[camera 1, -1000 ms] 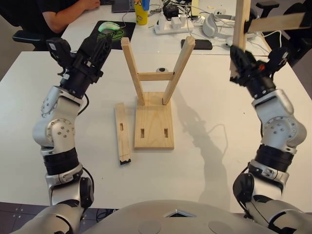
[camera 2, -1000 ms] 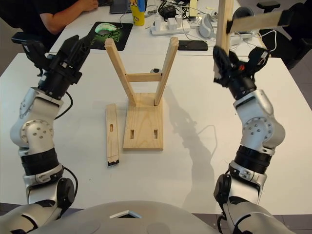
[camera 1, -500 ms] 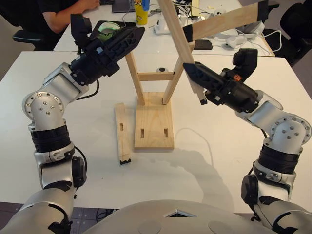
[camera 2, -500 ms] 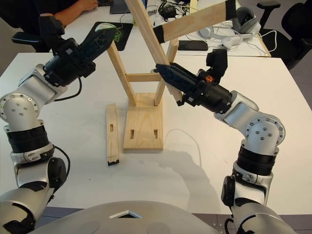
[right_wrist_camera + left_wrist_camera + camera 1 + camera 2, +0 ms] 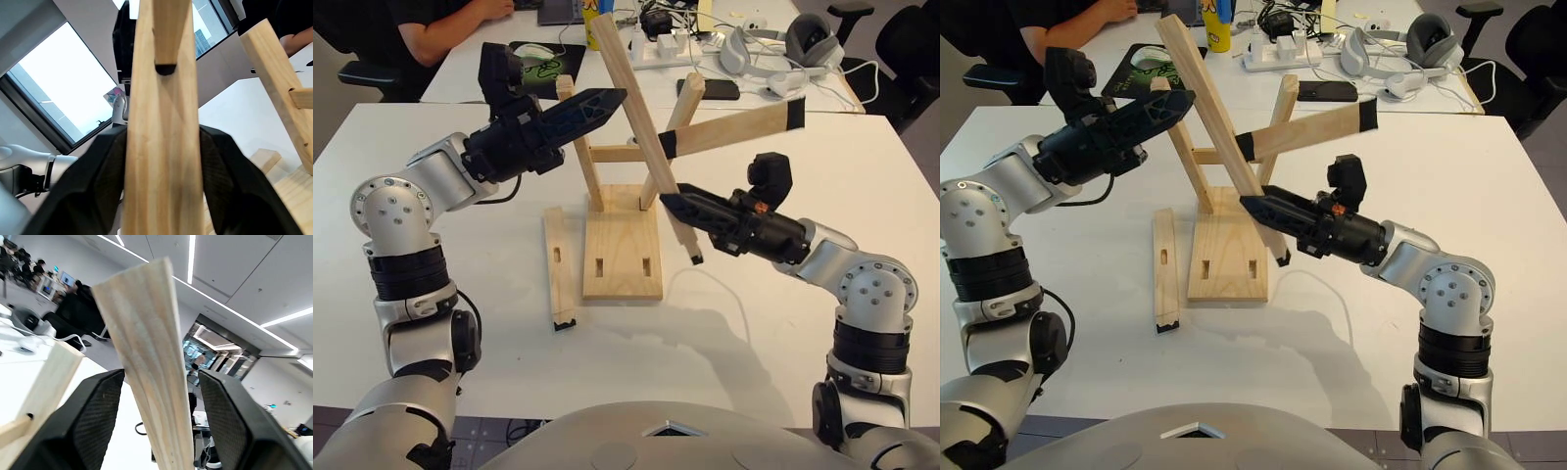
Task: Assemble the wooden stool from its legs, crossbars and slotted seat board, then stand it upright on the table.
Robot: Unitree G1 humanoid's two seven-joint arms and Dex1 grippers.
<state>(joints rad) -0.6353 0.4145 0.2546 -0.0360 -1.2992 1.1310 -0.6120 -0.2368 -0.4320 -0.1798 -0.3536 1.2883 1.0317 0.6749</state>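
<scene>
Over a white table (image 5: pixel 754 323), the left gripper (image 5: pixel 612 101) has its black fingers spread to either side of the upper end of a tilted pale wooden leg frame (image 5: pixel 631 88), not closed on it. A loose slotted wooden bar (image 5: pixel 559 262) lies just left of the flat slotted seat board (image 5: pixel 623 264), whose far end bears two upright wooden legs joined by a crossbar (image 5: pixel 619 154). The right gripper (image 5: pixel 677 206) is clamped on the tilted frame's lower part.
</scene>
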